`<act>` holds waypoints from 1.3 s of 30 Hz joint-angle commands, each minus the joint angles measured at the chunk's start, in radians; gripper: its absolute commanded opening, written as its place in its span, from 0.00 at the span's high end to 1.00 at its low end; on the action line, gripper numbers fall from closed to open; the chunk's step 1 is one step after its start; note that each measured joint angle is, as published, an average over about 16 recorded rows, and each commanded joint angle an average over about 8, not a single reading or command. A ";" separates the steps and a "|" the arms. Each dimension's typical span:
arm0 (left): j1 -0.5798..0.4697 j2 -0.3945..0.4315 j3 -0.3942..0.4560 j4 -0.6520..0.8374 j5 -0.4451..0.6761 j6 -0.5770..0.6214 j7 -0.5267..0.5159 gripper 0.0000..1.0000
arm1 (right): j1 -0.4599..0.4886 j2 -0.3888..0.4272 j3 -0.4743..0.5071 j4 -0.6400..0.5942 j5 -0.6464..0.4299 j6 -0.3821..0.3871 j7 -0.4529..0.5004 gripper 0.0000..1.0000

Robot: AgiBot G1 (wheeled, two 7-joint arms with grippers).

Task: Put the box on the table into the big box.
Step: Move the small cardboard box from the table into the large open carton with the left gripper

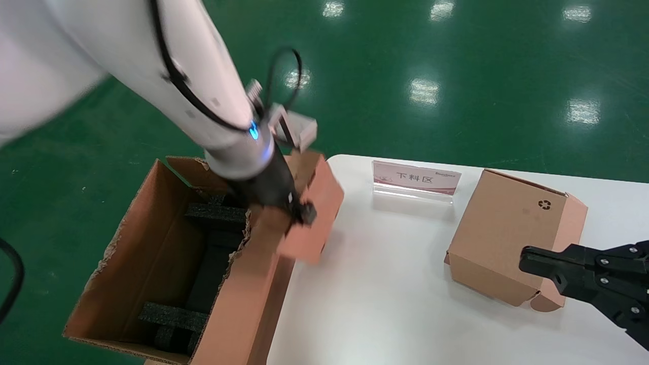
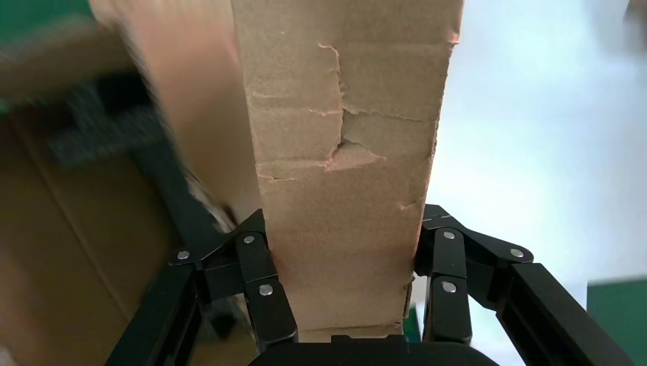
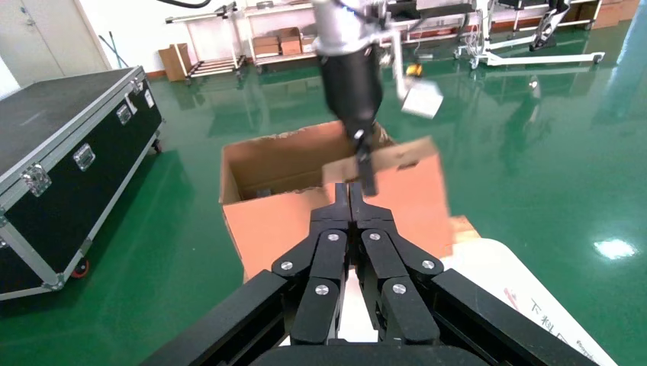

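Cardboard is what the left gripper clamps: the box, held off the table, tilted over the near wall of the big box; lifting looks done, lowering and release remain. Right gripper waits beside the marked box, fingers pressed together, holding nothing. Count: two small boxes, one carton, one sign, several foam blocks.

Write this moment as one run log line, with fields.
left gripper: shut on small box | box: lifted, at big box rim | right gripper: shut, idle over table
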 commanded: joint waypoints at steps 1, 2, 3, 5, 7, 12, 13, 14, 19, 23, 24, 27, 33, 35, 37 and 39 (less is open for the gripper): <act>-0.013 -0.018 -0.026 0.011 0.017 -0.008 0.020 1.00 | 0.000 0.000 0.000 0.000 0.000 0.000 0.000 0.00; -0.020 -0.025 -0.038 0.016 0.026 -0.011 0.029 1.00 | 0.000 0.000 0.000 0.000 0.000 0.000 0.000 0.00; -0.027 -0.032 -0.050 0.020 0.034 -0.014 0.037 1.00 | 0.000 0.000 0.000 0.000 0.000 0.000 0.000 0.00; -0.041 -0.046 -0.075 0.027 0.052 -0.019 0.052 1.00 | 0.000 0.000 0.000 0.000 0.000 0.000 0.000 0.00; -0.057 -0.062 -0.101 0.033 0.070 -0.025 0.070 1.00 | 0.000 0.000 0.000 0.000 0.000 0.000 0.000 0.00; -0.094 -0.101 -0.161 0.047 0.114 -0.037 0.127 1.00 | 0.000 0.000 0.000 0.000 0.000 0.000 0.000 0.00; -0.102 -0.109 -0.173 0.050 0.123 -0.039 0.141 1.00 | 0.000 0.000 0.000 0.000 0.000 0.000 0.000 0.00; -0.109 -0.116 -0.184 0.053 0.132 -0.041 0.154 1.00 | 0.000 0.000 0.000 0.000 0.000 0.000 0.000 0.00; -0.145 -0.143 -0.227 0.070 0.179 -0.043 0.221 1.00 | 0.000 0.000 0.000 0.000 0.000 0.000 0.000 0.00; -0.174 -0.159 -0.241 0.080 0.211 -0.041 0.272 1.00 | 0.000 0.000 0.000 0.000 0.000 0.000 0.000 0.00; -0.181 -0.164 -0.241 0.082 0.218 -0.040 0.285 1.00 | 0.000 0.000 0.000 0.000 0.000 0.000 0.000 0.00; -0.204 -0.175 -0.234 0.087 0.225 -0.032 0.322 1.00 | 0.000 0.000 0.000 0.000 0.000 0.000 0.000 0.00; -0.285 -0.183 -0.176 0.106 0.187 0.038 0.382 1.00 | 0.000 0.000 0.000 0.000 0.000 0.000 0.000 0.00; -0.313 -0.183 -0.149 0.116 0.169 0.062 0.398 1.00 | 0.000 0.000 0.000 0.000 0.000 0.000 0.000 0.00; -0.337 -0.185 -0.123 0.127 0.154 0.078 0.412 1.00 | 0.000 0.000 0.000 0.000 0.000 0.000 0.000 0.00; -0.360 -0.188 -0.099 0.136 0.137 0.090 0.422 1.00 | 0.000 0.000 0.000 0.000 0.000 0.000 0.000 0.00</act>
